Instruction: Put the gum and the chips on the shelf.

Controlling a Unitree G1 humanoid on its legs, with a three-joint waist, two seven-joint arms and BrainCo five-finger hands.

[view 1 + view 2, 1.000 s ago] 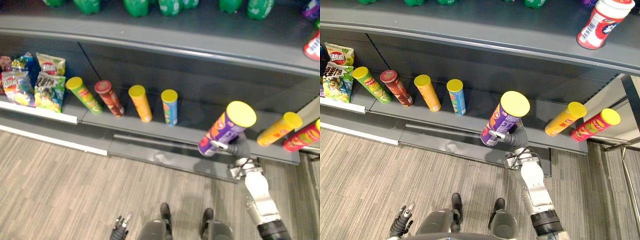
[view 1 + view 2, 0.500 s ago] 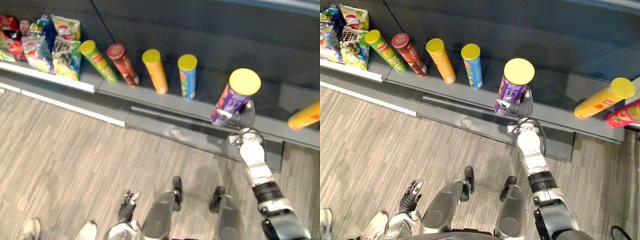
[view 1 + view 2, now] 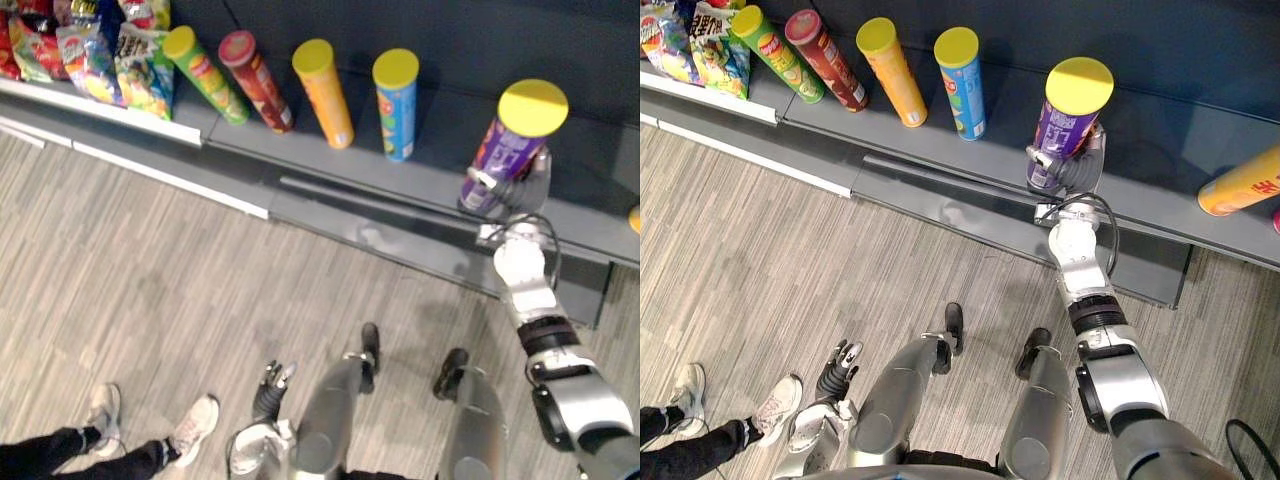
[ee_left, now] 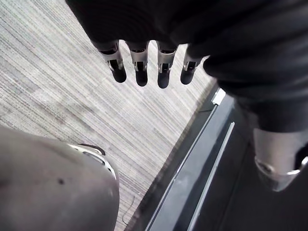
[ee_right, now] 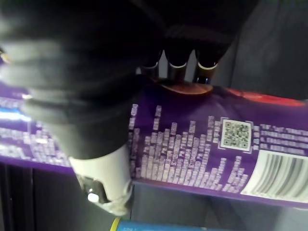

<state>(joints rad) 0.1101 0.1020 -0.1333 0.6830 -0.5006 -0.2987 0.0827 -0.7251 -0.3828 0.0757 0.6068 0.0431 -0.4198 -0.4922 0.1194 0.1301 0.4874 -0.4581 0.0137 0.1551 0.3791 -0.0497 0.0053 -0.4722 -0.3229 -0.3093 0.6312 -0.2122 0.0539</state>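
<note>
- The right hand (image 3: 1078, 170) is at 1 o'clock in the eye views, fingers and thumb wrapped round the lower part of the purple can (image 3: 1068, 112).
- This chips can has a yellow lid and leans slightly, its base at the front of the shelf (image 3: 936, 142); whether it rests there I cannot tell.
- From 11 to 12 o'clock a green can (image 3: 205, 72), red can (image 3: 257, 80), orange can (image 3: 325, 92) and blue can (image 3: 397, 105) stand in a row on the same shelf.
- Snack bags (image 3: 95, 60) sit at 10 o'clock.
- The left hand (image 3: 837, 363) hangs at 7 o'clock over the floor (image 3: 150, 270), fingers (image 4: 139, 72) relaxed and holding nothing.
- A person's shoes (image 3: 195, 428) show at 8 o'clock.
</note>
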